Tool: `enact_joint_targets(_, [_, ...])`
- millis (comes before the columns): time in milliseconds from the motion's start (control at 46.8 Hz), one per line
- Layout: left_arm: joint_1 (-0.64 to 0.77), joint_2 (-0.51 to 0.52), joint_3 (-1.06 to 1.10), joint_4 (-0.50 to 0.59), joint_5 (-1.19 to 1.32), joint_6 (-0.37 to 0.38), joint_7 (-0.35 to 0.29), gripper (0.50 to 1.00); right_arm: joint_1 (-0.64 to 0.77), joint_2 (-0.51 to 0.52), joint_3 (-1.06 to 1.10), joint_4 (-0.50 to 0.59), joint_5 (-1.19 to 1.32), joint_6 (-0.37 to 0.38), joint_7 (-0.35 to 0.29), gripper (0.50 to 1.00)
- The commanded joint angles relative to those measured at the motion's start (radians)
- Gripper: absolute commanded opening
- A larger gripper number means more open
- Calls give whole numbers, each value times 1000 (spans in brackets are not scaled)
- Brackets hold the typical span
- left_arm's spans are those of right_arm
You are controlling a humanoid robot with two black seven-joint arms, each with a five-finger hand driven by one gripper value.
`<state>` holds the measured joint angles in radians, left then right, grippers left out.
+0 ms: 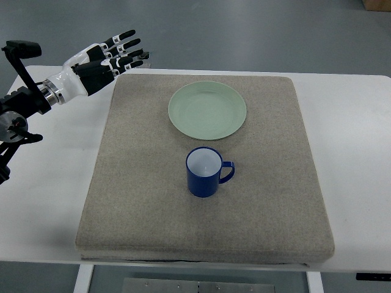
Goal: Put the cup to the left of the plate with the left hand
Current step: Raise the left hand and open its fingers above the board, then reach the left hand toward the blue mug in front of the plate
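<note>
Top view shows the blue cup [203,173] upright on the grey mat [134,183], just below the green plate [208,110], handle pointing right. Looks like enamel to me, so probably light, stiff and a bit slick; I'd wrap the body, not the handle. My left hand [110,59] hovers far up-left, fingers spread, holding nothing.

The cup [204,173] looks like glossy blue enamel with a white inside, the plate [207,110] is smooth matt green, the mat [122,183] is rough grey cloth on the smooth white desk [49,201].
</note>
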<state>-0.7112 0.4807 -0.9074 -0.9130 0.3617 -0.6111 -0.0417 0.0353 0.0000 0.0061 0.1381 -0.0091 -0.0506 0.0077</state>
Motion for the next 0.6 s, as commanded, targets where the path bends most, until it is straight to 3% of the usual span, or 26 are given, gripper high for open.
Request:
enact_joint_targets(0, [27,-2,-2,-49,81,0,-17,996,0,0,0,0,0,0,0,934])
enact_joint_targets(278, [140,-17,-2,-213,355,0,-144,994,0,0,0,0,0,0,0,934])
enact_joint_targets(578, [226,-76,-1,-279,510,0,-152,994,0,0,0,0,0,0,0,934])
